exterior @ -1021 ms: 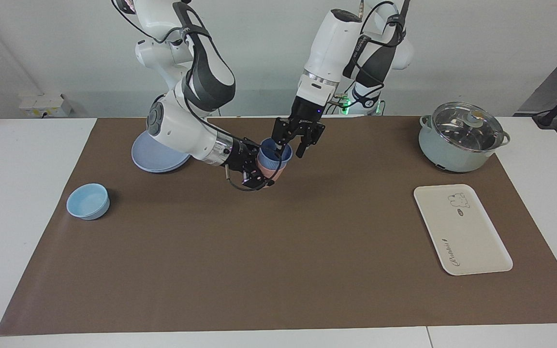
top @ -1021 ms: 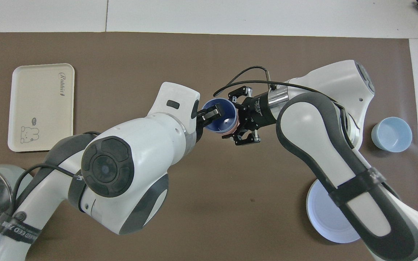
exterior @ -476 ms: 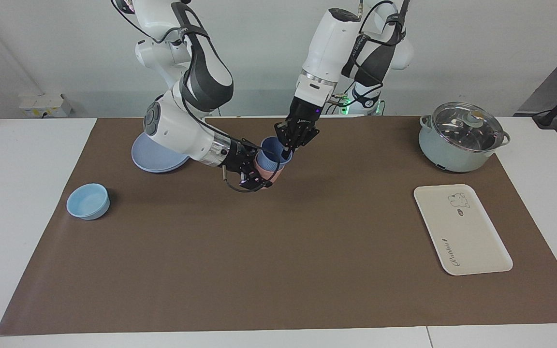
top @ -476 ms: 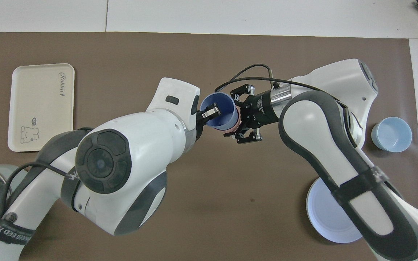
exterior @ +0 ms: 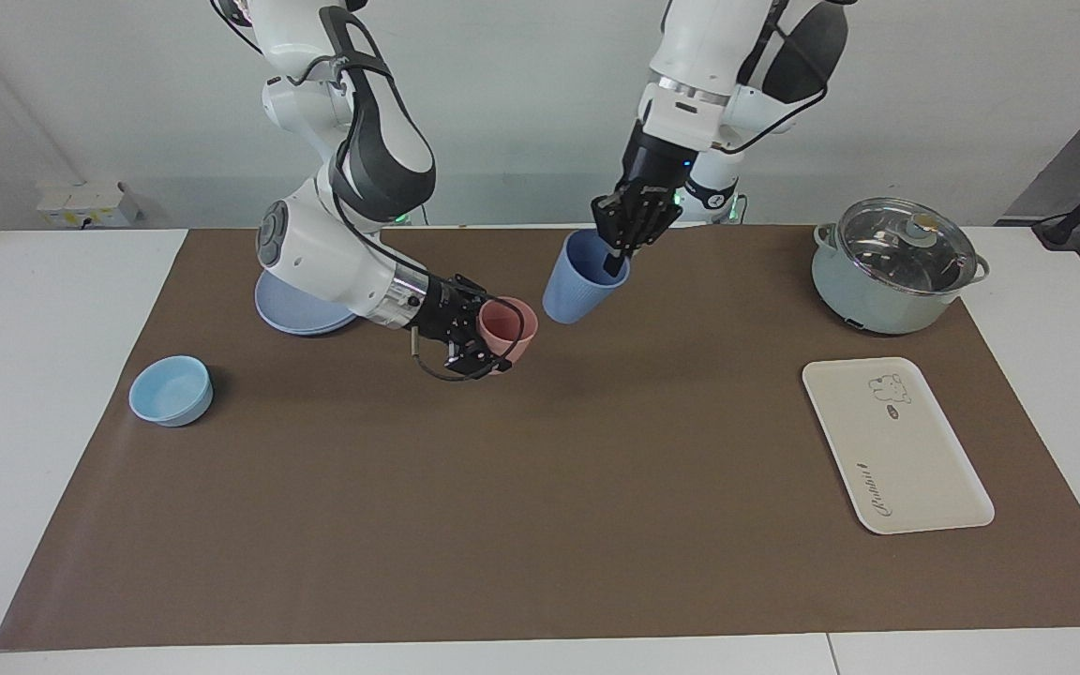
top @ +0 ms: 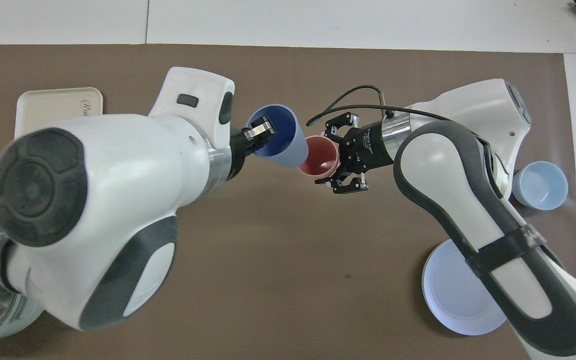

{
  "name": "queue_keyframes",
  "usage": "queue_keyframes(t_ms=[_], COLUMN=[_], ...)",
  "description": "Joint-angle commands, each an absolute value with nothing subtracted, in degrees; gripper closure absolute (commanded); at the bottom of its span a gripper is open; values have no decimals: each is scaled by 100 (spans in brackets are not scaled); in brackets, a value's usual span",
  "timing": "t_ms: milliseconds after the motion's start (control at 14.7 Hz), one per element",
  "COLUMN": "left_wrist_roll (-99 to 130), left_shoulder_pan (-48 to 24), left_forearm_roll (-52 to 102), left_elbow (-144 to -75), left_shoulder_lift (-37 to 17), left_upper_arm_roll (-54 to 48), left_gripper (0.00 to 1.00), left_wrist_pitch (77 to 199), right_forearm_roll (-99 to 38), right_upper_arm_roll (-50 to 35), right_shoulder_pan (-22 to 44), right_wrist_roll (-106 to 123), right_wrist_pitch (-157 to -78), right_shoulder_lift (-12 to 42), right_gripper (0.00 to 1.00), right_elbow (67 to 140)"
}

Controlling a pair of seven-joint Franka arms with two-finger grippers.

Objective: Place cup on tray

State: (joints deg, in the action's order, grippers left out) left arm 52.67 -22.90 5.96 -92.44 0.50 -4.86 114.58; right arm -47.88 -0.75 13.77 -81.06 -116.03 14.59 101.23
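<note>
the left pincer (exterior: 617, 251) is up in the air over the brown mat (exterior: 540, 487), closed on the rim of the periwinkle-blue cup (exterior: 580, 278), one finger inside the cup's mouth and the other against the outside of its wall. the cup hangs tilted below the fingers, clear of the mat, its mouth turned up toward the left arm. in the overhead view the same left pincer (top: 263, 135) shows at the cup (top: 280, 137) rim.

just beside it, well above the mat, the right pincer (exterior: 488, 339) is closed around the pink cup (exterior: 506, 328), gripping it by its sides with the open mouth facing up. the two cups are apart, the blue one higher than the pink one (top: 320, 159).

the cream-white tray (exterior: 892, 445) lies flat on the mat toward the left arm's end of the table, well apart from the cup. a pot with a glass lid (exterior: 894, 262) stands nearer to the robots than the tray. toward the right arm's end, a round blue plate (exterior: 296, 305) sits partly under the right arm, and a light-blue bowl (exterior: 171, 390) stands farther from the robots than the plate.
</note>
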Motion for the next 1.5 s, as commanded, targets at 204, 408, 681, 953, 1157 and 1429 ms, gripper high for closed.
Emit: queue_keyframes(t_ms=[204,408,681,953,1157,1429], left_wrist_roll=[3036,1438,-234,-1009,-1397,-1598], left_shoulder_pan=[-653,313,1378,1862,2004,1907], left_forearm_roll=[685,843,957,1028,1720,1960], left_elbow=[-9596,-10780,-11153,-11153,-11145,-11224], left_shoulder_lift=[395,877,547,-419,-851,-1318], left_upper_arm_roll=[-466,-466,-457,-457,-457,-475], left_gripper=[100,100,100,100,100,100], left_wrist_pitch=[10757,11361,11987,13058,13727,14449], right_forearm_roll=[-5563,-5660,-5809,-5774,-5810,-5853], right_upper_arm_roll=[-105,-114,-105,-97,-97,-88], right_shoulder_pan=[248,-349,-1071,-1300,-1424,-1520], right_wrist_roll=[-7199,-6577,-5434,-5326,-4940,-4975], right_wrist_pitch=[-11075,-10768,-10634,-11002,-11215,-11892], right_shoulder_lift=[1546,1862,2451,2750,2865,2883], right_gripper=[100,100,100,100,100,100], right_elbow=[10389,10389,10292,10090,10099,10239])
